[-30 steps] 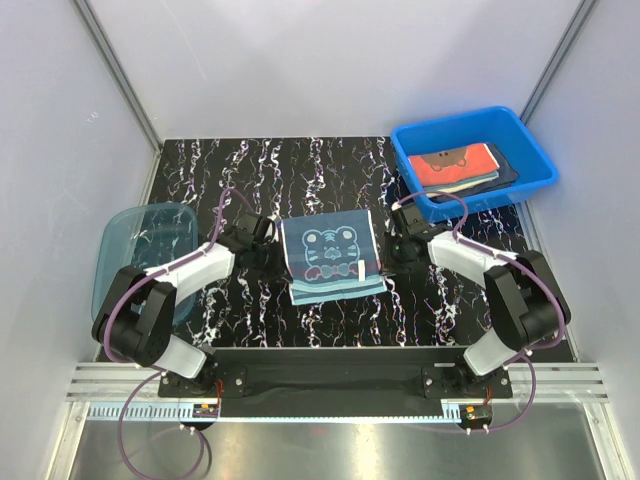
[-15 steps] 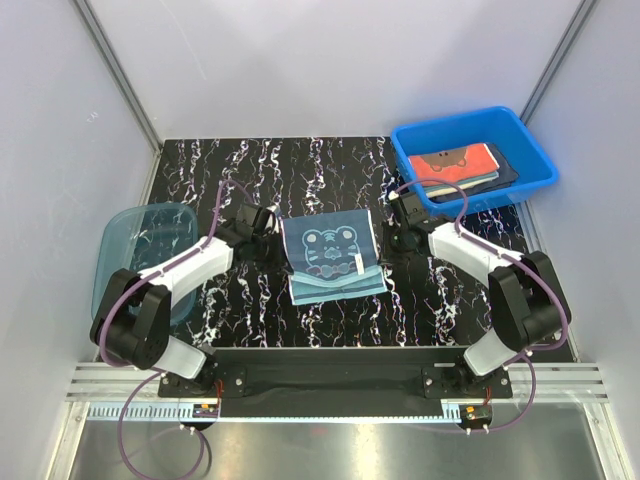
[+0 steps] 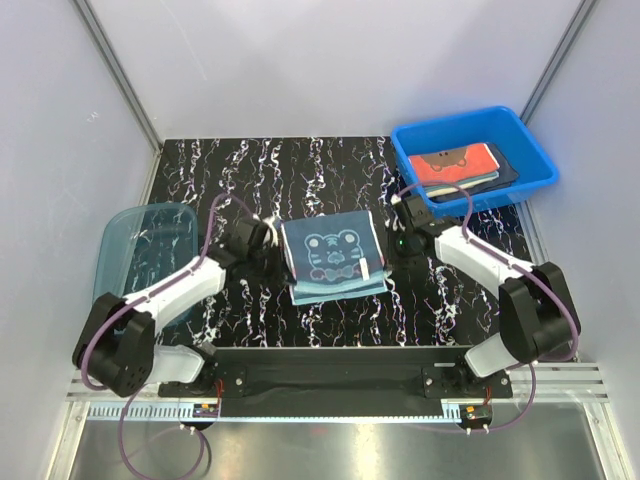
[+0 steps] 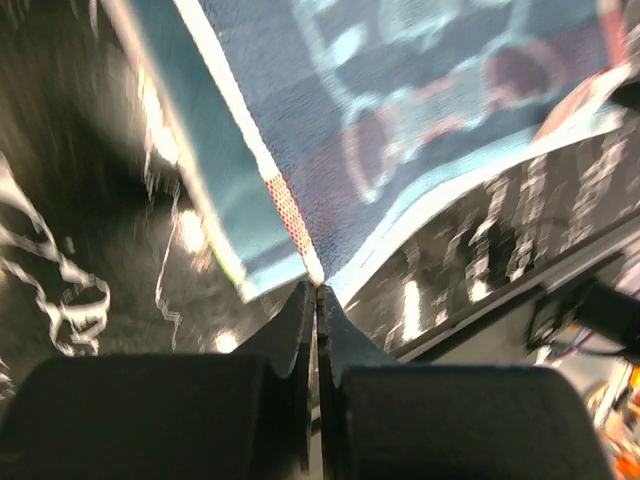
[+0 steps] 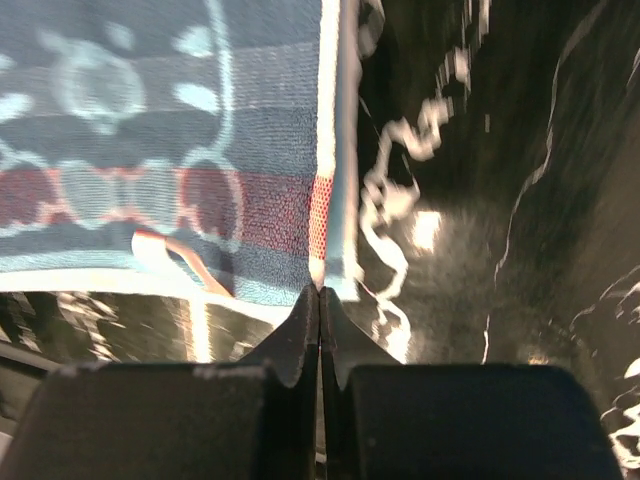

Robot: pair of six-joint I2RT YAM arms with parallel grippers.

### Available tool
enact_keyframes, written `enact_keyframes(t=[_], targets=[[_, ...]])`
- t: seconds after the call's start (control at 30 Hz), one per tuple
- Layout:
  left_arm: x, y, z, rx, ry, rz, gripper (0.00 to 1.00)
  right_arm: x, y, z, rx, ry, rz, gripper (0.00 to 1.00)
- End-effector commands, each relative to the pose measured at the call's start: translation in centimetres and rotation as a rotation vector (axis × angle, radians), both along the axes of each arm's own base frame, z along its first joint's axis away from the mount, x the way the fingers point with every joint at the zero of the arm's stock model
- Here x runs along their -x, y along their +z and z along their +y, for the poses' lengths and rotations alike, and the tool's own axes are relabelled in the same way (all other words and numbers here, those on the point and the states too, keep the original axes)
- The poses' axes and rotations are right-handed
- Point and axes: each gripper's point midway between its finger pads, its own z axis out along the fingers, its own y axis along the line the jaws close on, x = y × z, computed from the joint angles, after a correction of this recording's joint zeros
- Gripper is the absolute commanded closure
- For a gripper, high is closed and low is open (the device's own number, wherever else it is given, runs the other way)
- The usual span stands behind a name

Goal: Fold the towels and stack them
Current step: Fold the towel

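Over the last second both arms have risen a little over the table point(image 3: 200, 170), and the left elbow has swung toward the near-left corner. The blue towel point(image 3: 333, 258) has hardly shifted.

That towel lies at the middle of the table, a little nearer the near edge than the far one. Its cartoon face is up, a paler teal band runs along its near edge, and a small white tag point(image 3: 365, 268) sits by its near-right corner.

The left gripper point(image 4: 316, 292) is at the towel's left side. Its jaws are pressed together on a corner of the cloth where the teal border meets the blue. The right gripper point(image 5: 320, 292) is at the right side, its jaws likewise closed tight on the cloth's edge beside a small red patch. The wrist views are blurred, so how far the cloth is lifted off the table is unclear.

A clear teal tub point(image 3: 120, 240) stands at the left edge, well apart from the towel.

In the far-right corner stands a blue bin point(image 3: 470, 118). In it a red towel point(image 3: 455, 160) lies flat on a dark towel point(image 3: 508, 172).
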Motion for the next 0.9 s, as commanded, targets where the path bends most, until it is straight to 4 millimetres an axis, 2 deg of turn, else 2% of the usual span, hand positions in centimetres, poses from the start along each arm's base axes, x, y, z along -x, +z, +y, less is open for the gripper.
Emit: enact_keyframes(t=[0.0,0.07,0.23,0.5,0.63,0.67,0.7,0.73,0.8,0.87], targets=[[1.8,-3.0,-0.3,0.043,0.011,0.070,1.00,2.1,-2.3,-0.1,-0.010,0.024,0.050,1.00],[2.3,-4.4,0.0,0.023,0.016,0.091,1.00,2.3,-3.5,-0.1,-0.013,0.015,0.058,1.00],[2.4,-5.4,0.7,-0.021,0.021,0.095,1.00,2.1,-4.7,0.0,-0.012,0.008,0.066,1.00],[2.1,-4.4,0.5,-0.015,0.006,0.077,1.00,1.5,-3.4,-0.6,0.025,-0.002,0.039,1.00],[3.0,-5.6,0.8,-0.030,0.001,0.115,1.00,2.2,-4.0,-0.6,0.019,-0.007,0.070,1.00],[3.1,-5.6,0.9,-0.035,0.002,0.117,0.97,2.3,-4.2,-0.6,0.016,-0.011,0.077,0.97],[3.1,-5.7,0.9,-0.034,0.000,0.115,0.93,2.4,-4.3,-0.6,0.016,-0.024,0.079,0.88],[3.2,-5.6,0.8,-0.027,-0.005,0.118,0.81,2.7,-4.5,-0.8,0.016,-0.030,0.083,0.84],[3.2,-4.8,0.7,-0.032,-0.038,0.107,0.74,2.9,-4.1,-0.8,0.014,-0.033,0.082,0.81],[2.0,-2.7,0.5,-0.056,-0.082,0.057,0.70,2.4,-2.8,-1.1,0.028,-0.036,0.057,0.69]])
